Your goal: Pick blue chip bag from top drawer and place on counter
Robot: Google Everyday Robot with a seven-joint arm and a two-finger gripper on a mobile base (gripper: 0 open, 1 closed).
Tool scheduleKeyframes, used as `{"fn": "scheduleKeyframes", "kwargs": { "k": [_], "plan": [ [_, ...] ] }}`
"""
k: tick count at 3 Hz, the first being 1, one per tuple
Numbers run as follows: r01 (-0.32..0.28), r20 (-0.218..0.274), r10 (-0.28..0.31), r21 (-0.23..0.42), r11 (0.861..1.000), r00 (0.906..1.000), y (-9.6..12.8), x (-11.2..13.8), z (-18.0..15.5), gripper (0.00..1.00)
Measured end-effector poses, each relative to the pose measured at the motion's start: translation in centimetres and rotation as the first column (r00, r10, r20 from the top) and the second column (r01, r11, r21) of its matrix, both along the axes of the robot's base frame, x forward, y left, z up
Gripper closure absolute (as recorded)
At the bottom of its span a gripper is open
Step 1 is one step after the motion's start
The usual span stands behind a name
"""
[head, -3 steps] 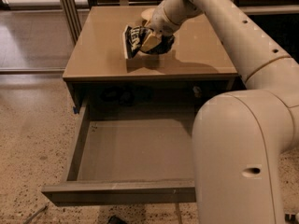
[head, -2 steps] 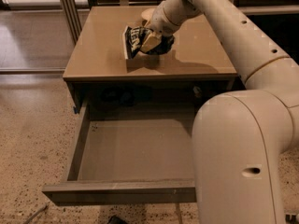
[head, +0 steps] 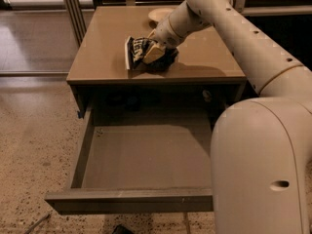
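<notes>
Speckled terrazzo floor [head: 34, 145] (warmly lit), metal posts [head: 72, 9] behind.

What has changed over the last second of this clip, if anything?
The gripper has come down a little toward the counter, bringing the blue chip bag lower, so the bag now appears to rest on the counter top. The bag has not been let go. The top drawer stayed pulled out as before.

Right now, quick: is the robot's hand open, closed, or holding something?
The hand: down at the blue chip bag, which sits on the counter; it is still holding the bag.
</notes>
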State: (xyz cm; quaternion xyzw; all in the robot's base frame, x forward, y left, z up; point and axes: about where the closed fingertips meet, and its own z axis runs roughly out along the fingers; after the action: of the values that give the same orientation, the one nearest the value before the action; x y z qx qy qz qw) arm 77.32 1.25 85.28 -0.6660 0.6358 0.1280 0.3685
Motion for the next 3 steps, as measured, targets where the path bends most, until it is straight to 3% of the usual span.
{"fn": "scheduleKeyframes", "kwargs": {
  "k": [1, 2, 3],
  "plan": [
    [0.001, 0.003, -0.001, -0.003, 1.0, 1.0, -0.03, 0.09, 0.1, 0.85],
    [0.001, 0.003, -0.001, -0.003, 1.0, 1.0, -0.03, 0.09, 0.1, 0.54],
    [0.001, 0.003, -0.001, -0.003, 1.0, 1.0, -0.02, 0.09, 0.09, 0.31]
  ]
}}
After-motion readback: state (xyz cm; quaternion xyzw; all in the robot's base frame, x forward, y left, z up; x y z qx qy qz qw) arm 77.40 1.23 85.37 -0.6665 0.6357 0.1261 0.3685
